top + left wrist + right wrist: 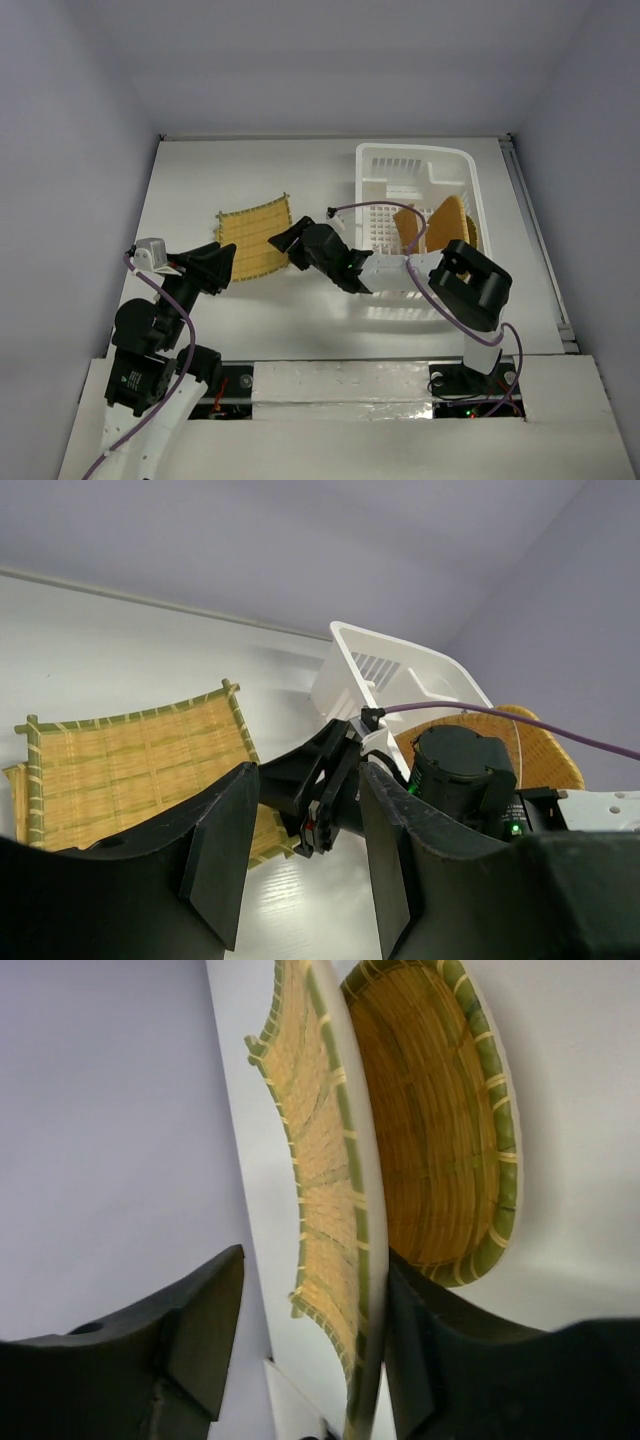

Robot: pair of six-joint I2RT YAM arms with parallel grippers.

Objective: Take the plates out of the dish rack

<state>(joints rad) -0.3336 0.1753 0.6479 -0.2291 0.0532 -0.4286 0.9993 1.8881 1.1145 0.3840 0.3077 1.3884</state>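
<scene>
Rack sits upper right of the top view, on the table. Two orange plates stand on edge inside it, one left, one right.

Fan plate lies flat on the table left of the rack, mid frame.

Right gripper is stretched left from the rack to the fan plate's right edge. In the right wrist view the fingers are wide apart. The fan plate runs down toward the gap, close to the right-hand finger; contact unclear. An oval plate with a green rim is just beside the fan plate there.

Left gripper is at the fan plate's lower left corner. Its fingers are apart with nothing clamped. Between them the left wrist view shows the right gripper at the fan plate's edge, with the rack behind.
</scene>
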